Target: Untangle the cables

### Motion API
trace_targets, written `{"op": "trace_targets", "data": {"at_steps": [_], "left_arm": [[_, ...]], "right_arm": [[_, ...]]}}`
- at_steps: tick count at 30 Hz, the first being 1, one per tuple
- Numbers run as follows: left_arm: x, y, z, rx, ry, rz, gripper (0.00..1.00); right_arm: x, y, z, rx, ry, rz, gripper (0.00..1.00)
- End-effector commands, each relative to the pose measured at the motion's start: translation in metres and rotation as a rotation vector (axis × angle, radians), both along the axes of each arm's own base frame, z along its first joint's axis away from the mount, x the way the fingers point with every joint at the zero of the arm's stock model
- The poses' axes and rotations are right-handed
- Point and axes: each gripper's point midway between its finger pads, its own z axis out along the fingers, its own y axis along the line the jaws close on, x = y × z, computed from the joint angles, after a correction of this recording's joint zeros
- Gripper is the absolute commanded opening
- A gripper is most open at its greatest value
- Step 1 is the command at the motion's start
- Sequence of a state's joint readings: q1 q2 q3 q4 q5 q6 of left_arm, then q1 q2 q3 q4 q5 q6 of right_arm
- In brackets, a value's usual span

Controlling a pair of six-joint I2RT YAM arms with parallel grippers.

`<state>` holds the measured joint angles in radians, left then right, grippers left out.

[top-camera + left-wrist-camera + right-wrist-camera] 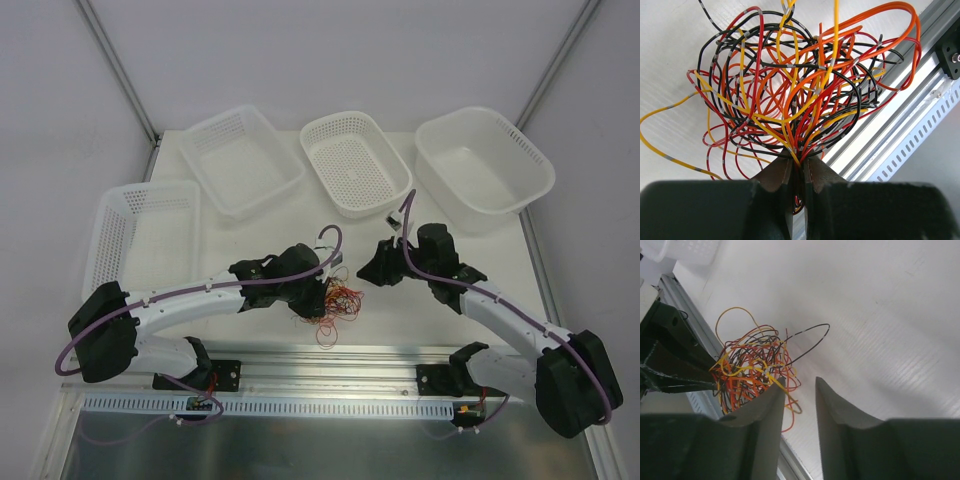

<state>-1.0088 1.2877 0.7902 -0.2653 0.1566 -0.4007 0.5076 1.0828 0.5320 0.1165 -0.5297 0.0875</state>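
Note:
The cables (337, 304) form one tangled ball of thin red, orange, yellow and black wires on the white table, near its front rail. My left gripper (322, 292) is shut on the cables (800, 85); a bunch of strands runs down between its closed fingertips (799, 162). A little way to the right of the ball, my right gripper (366, 270) does not touch it. In the right wrist view its fingers (800, 382) stand apart with the end of a yellow strand between them. The rest of the cables (752, 367) lie just left of its left fingertip, with one black loop sticking out.
Four white perforated baskets stand at the back: one far left (112, 232), one left of centre (212, 128), one in the middle (318, 130), one at the right (538, 160). An aluminium rail (330, 365) runs along the near table edge, close beside the ball.

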Motion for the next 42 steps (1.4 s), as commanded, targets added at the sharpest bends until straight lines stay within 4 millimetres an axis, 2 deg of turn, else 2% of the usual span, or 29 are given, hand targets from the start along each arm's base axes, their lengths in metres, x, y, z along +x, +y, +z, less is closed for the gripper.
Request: {"op": "trace_targets", "data": {"at_steps": [1, 2, 3, 4, 5, 6, 7, 8, 9, 12, 13, 14, 16, 17, 18, 20, 21, 24, 28, 33, 35, 36, 38, 42], "left_arm": [[0.008, -0.014, 0.021, -0.063, -0.068, -0.028, 0.01], [0.009, -0.013, 0.021, -0.061, -0.071, -0.023, 0.02], [0.012, -0.01, 0.018, -0.046, -0.081, -0.002, 0.02], [0.014, -0.008, 0.015, -0.036, -0.074, 0.029, 0.02], [0.016, -0.007, 0.013, -0.026, -0.076, 0.049, 0.04], [0.019, -0.002, 0.007, -0.002, -0.078, 0.077, 0.05], [0.021, 0.0, 0.004, 0.005, -0.064, 0.107, 0.05], [0.023, 0.002, 0.001, 0.012, -0.058, 0.128, 0.06], [0.025, 0.005, -0.003, 0.026, -0.049, 0.152, 0.08], [0.032, 0.018, -0.017, 0.069, 0.0, 0.244, 0.09], [0.036, 0.024, -0.021, 0.087, 0.008, 0.294, 0.09], [0.041, 0.032, -0.027, 0.104, 0.025, 0.334, 0.09], [0.044, 0.039, -0.035, 0.124, 0.063, 0.396, 0.11], [0.044, 0.045, -0.04, 0.141, 0.079, 0.418, 0.1], [0.048, 0.051, -0.044, 0.153, 0.094, 0.447, 0.11], [0.05, 0.058, -0.049, 0.162, 0.112, 0.486, 0.11], [0.056, 0.063, -0.05, 0.165, 0.119, 0.517, 0.11], [0.06, 0.075, -0.056, 0.182, 0.136, 0.556, 0.1], [0.07, 0.1, -0.063, 0.227, 0.153, 0.619, 0.1], [0.074, 0.121, -0.057, 0.281, 0.1, 0.629, 0.15], [0.074, 0.125, -0.053, 0.29, 0.063, 0.603, 0.17], [0.077, 0.127, -0.044, 0.275, 0.028, 0.593, 0.21], [0.076, 0.137, -0.04, 0.296, -0.004, 0.605, 0.26], [0.075, 0.154, -0.03, 0.305, -0.032, 0.669, 0.29]], "right_arm": [[0.004, 0.013, 0.022, 0.058, -0.094, 0.067, 0.31], [0.003, 0.012, 0.021, 0.046, -0.087, 0.068, 0.24], [0.005, 0.009, 0.021, 0.026, -0.102, 0.059, 0.13], [0.009, 0.007, 0.03, 0.018, -0.13, 0.047, 0.08], [0.006, 0.002, 0.027, -0.014, -0.112, 0.037, 0.04], [0.013, -0.005, 0.029, -0.054, -0.144, 0.003, 0.01], [0.017, -0.007, 0.048, -0.05, -0.2, -0.015, 0.01], [0.013, -0.015, 0.044, -0.094, -0.174, -0.027, 0.01], [0.019, -0.024, 0.048, -0.135, -0.205, -0.065, 0.01], [0.025, -0.048, 0.08, -0.209, -0.276, -0.169, 0.01], [0.022, -0.057, 0.081, -0.244, -0.263, -0.187, 0.01], [0.023, -0.062, 0.104, -0.237, -0.309, -0.216, 0.01], [0.027, -0.079, 0.119, -0.282, -0.341, -0.294, 0.01], [0.024, -0.087, 0.135, -0.289, -0.36, -0.319, 0.01], [0.027, -0.099, 0.142, -0.32, -0.376, -0.38, 0.01], [0.022, -0.112, 0.156, -0.342, -0.393, -0.425, 0.01], [0.02, -0.121, 0.177, -0.332, -0.434, -0.468, 0.01], [0.015, -0.141, 0.198, -0.364, -0.472, -0.541, 0.01], [0.004, -0.177, 0.243, -0.409, -0.552, -0.669, 0.01], [-0.002, -0.211, 0.287, -0.464, -0.631, -0.804, 0.01], [-0.002, -0.214, 0.304, -0.458, -0.652, -0.824, 0.01], [-0.001, -0.215, 0.308, -0.461, -0.658, -0.83, 0.01], [0.003, -0.215, 0.317, -0.463, -0.666, -0.838, 0.01], [0.009, -0.212, 0.326, -0.46, -0.671, -0.841, 0.01]]}}
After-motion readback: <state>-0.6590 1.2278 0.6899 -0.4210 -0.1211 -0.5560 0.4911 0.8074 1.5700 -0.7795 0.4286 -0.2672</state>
